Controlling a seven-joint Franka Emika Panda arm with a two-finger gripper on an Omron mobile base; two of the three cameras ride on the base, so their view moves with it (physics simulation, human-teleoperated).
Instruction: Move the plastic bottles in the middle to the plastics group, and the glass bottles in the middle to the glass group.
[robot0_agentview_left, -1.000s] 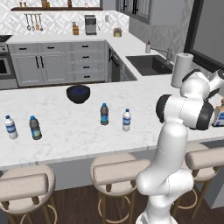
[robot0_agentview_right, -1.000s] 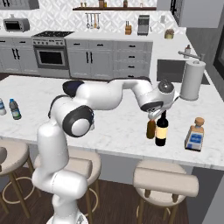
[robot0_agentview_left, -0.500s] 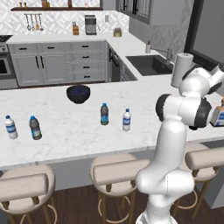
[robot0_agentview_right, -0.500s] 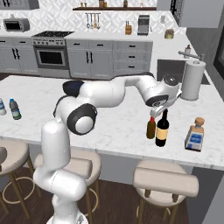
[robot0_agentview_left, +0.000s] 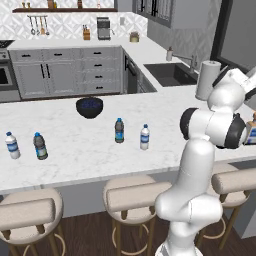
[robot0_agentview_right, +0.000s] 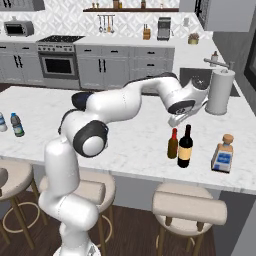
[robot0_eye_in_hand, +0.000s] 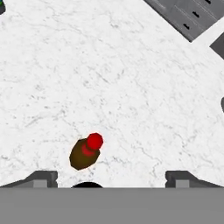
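White marble surface (robot0_agentview_right: 125, 135) in a grey kitchen. Pincer (robot0_agentview_right: 176, 119) hangs above the red-capped bottle, fingers spread wide, holding nothing. Wine bottle stands upright just beside the small brown red-capped bottle (robot0_agentview_right: 173, 144); squat blue-label bottle (robot0_agentview_right: 222, 154) near on the other side, paper-towel roll (robot0_agentview_right: 220, 91) behind. Hand view looks straight down on the red cap (robot0_eye_in_hand: 94, 141). Two water bottles mid-surface: dark one (robot0_agentview_left: 119, 130), clear one (robot0_agentview_left: 144, 137). Two more at the far left (robot0_agentview_left: 12, 145), (robot0_agentview_left: 40, 146). Dark bowl (robot0_agentview_left: 89, 107) behind them.
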